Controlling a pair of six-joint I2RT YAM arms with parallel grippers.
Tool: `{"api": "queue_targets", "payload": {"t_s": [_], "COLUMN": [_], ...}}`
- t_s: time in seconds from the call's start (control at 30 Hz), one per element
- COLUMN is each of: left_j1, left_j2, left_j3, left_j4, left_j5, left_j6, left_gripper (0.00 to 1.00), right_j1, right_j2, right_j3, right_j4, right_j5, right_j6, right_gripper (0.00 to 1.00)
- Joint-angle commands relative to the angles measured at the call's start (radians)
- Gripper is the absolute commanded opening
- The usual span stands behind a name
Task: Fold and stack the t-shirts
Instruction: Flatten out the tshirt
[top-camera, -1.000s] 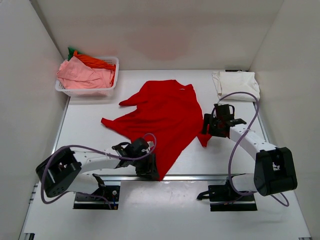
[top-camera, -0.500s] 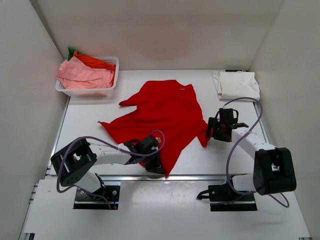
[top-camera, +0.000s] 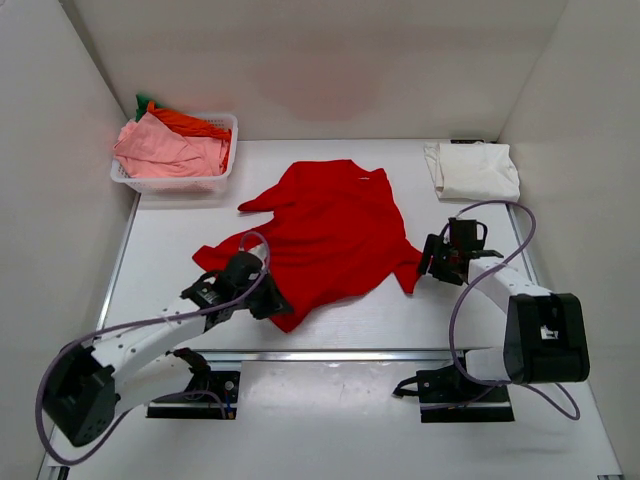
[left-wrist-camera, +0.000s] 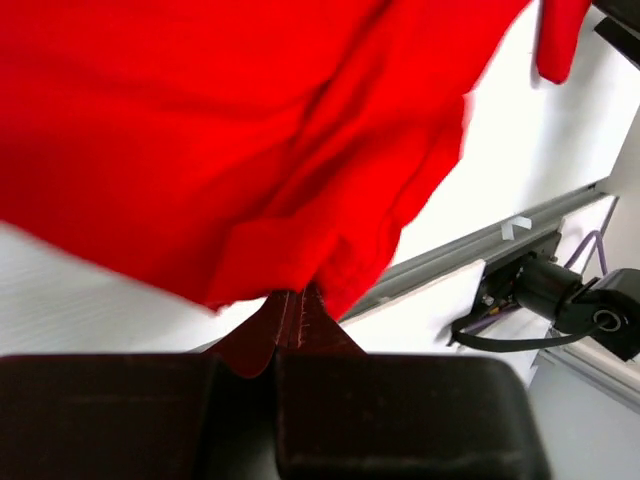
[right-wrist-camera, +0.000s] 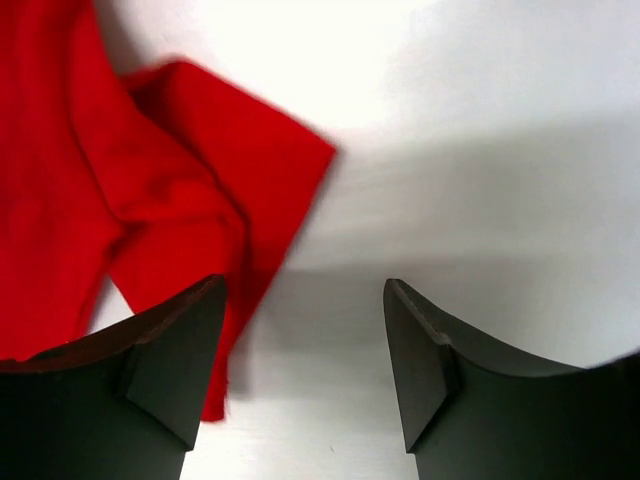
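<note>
While my left gripper (top-camera: 272, 300) pinches the red t-shirt's (top-camera: 330, 235) near hem mid-table, I see my right gripper (top-camera: 432, 262) spread over its right-hand flap. Folded cream-white t-shirt (top-camera: 475, 170) far right; lattice basket (top-camera: 228, 128) with pink tee (top-camera: 165, 150) far left.

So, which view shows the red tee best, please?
The top view: the whole red tee shows, crumpled. The left wrist view shows a large part, its edge pinched in the left gripper; the right wrist view, just a corner by the open right gripper.
</note>
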Motion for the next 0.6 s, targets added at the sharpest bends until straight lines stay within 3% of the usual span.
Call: {"api": "queue_targets", "payload": {"t_s": [0.0,0.17,0.33,0.43,0.5,0.57], "left_j1": [0.071,0.121,0.177,0.2,0.204,0.207], "left_j2": [-0.106,-0.218,-0.276,-0.285,-0.285,-0.285], "left_j3": [-0.072,-0.148,-0.165,-0.163,-0.159,-0.156], "left_j4": [-0.155,-0.172,-0.219,-0.228,-0.23,-0.225], "left_j5": [0.004,0.045,0.048,0.063,0.062,0.066], "left_j6": [0.063,0.042,0.068,0.086,0.092,0.095], "left_gripper": [0.0,0.0,0.0,0.0,0.0,0.0], "right_j1": [-0.016,0.013,-0.025,-0.036,-0.036,-0.033], "right_j2": [0.073,0.175,0.184,0.199,0.231,0.235], "right_j3": [0.037,0.115,0.102,0.106,0.126,0.138], "right_j4": [0.091,0.085,0.123,0.128,0.112,0.086], "right_j5": [-0.048,-0.057,-0.111,-0.126,-0.149,-0.158], "right_j6": [0.015,0.026,0.066,0.063,0.046,0.04], "right_gripper": [0.62,0.49,0.51,0.41,0.28,0.28]}}
